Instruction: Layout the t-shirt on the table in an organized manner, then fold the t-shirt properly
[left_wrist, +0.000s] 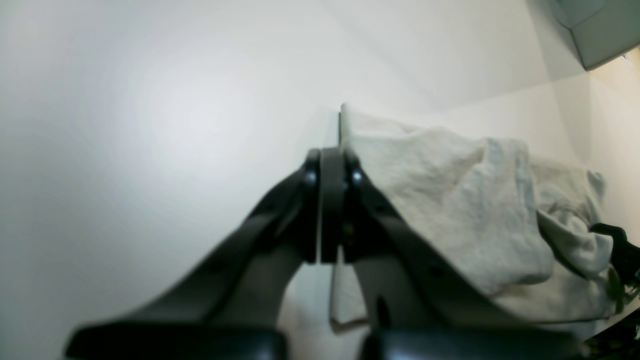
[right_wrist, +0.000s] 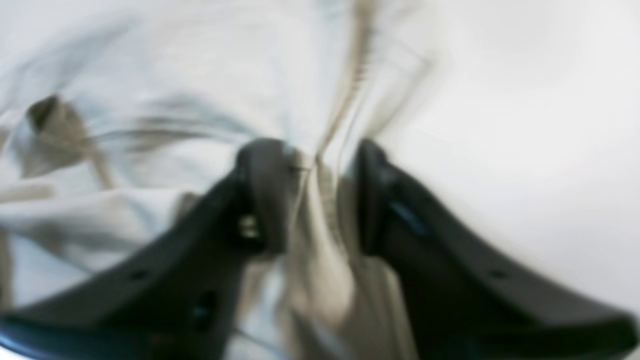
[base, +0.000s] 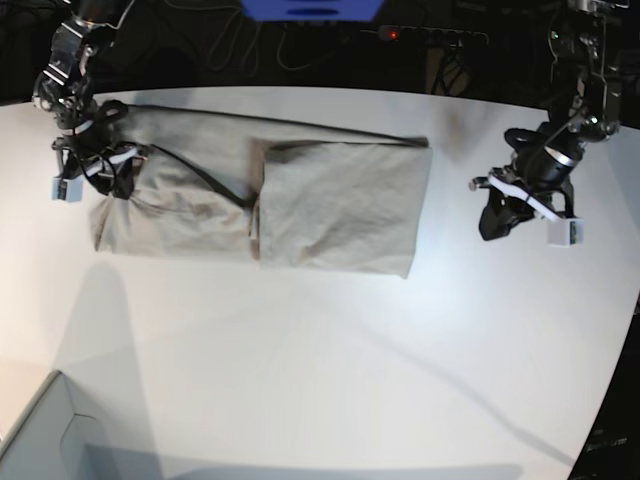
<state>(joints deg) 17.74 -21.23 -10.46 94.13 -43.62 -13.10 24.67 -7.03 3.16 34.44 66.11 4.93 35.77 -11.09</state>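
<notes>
T-shirt (base: 300, 205) sits toward 12 o'clock on the worktop (base: 330, 370), stretched sideways. The half toward 3 o'clock is folded over into a neat flat panel, while the end toward 9 o'clock is rumpled and bunched.

My right gripper (base: 112, 172) is down on that bunched end at roughly 10 o'clock. From the wrist view the picture is heavily smeared, but a fold of cloth runs up between my jaws and the gap between them is narrow, so I'd say they're pinching fabric.

My left gripper (base: 497, 222) hangs over bare worktop at about 2 o'clock, well apart from the folded panel's edge. Its wrist view shows the jaws pressed together with nothing between them, the shirt lying just past them.

Pale box corner (base: 45, 440) pokes in at 7 o'clock.
</notes>
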